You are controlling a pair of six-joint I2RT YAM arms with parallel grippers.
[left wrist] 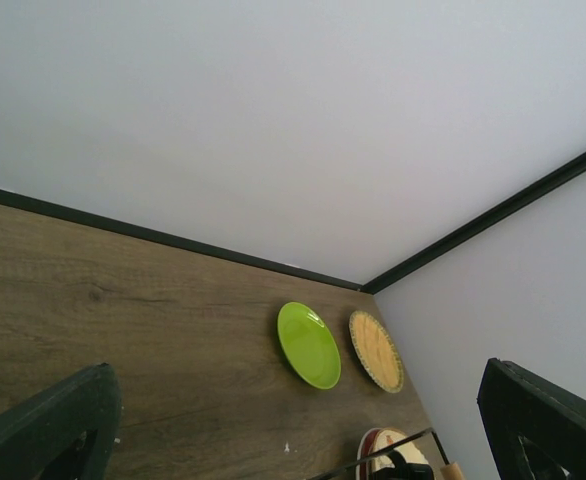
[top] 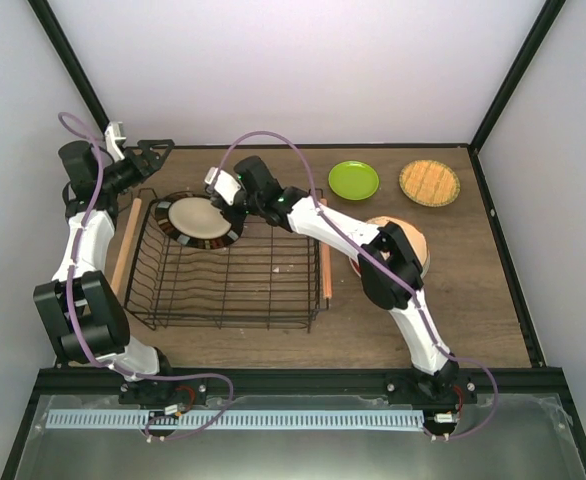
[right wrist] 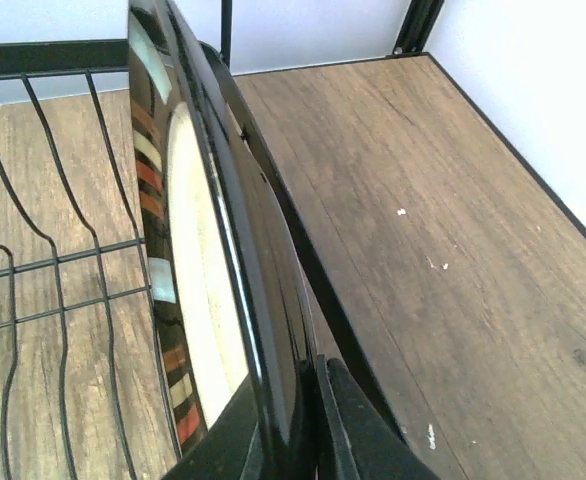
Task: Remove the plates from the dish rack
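Right fingers [right wrist: 358,435]: closed on the rim of the striped-rim plate [right wrist: 203,300], one on each face, with only the edge taken.

Striped-rim plate: between the right fingers, leaning in the dish rack [top: 233,290] at its far left corner. Cream centre, dark banded rim. It looks to be the last plate in the rack.

Dish rack: black wire, directly below and to the left of the right fingers. Its wires run close to the plate's lower edge.

Step in hand, judged: setting this plate down in the rack. Best done by lowering it until its lower rim sits between the wires, and only then letting go. The glossy rim could slip in so shallow a grip, so go slowly.

Left fingers [left wrist: 53,420]: spread wide, holding nothing, hovering past the rack's far left corner, near the plate.

Green plate [top: 354,180], orange plate [top: 429,182]: on the surface [top: 273,350], well to the right of the right fingers.

Beige plate [top: 423,250]: on the surface just right of the rack, partly hidden by the right arm.
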